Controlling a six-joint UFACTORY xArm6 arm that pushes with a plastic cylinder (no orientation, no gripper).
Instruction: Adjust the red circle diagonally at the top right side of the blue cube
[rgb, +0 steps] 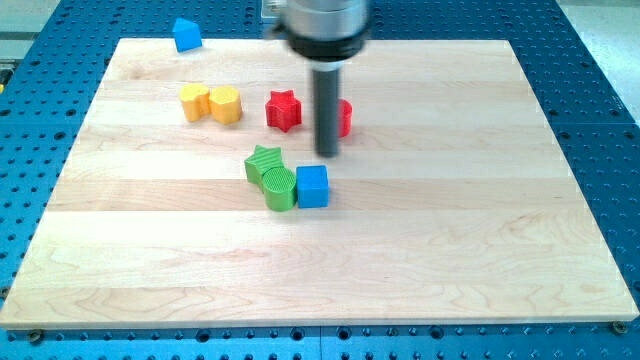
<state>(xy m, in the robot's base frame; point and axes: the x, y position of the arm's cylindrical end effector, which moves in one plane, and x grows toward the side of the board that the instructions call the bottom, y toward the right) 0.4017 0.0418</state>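
The red circle (345, 117) lies above the board's middle, mostly hidden behind my rod. The blue cube (312, 186) sits below it and slightly to the left, touching the green cylinder (281, 187). My tip (327, 152) rests on the board just below the red circle's lower left edge and above the blue cube, apart from the cube. Whether the tip touches the circle I cannot tell.
A red star (283, 110) lies left of the rod. A green star (264, 163) touches the green cylinder. Two yellow blocks (211, 103) sit side by side at the upper left. A blue block (186, 35) sits at the board's top edge (400, 42).
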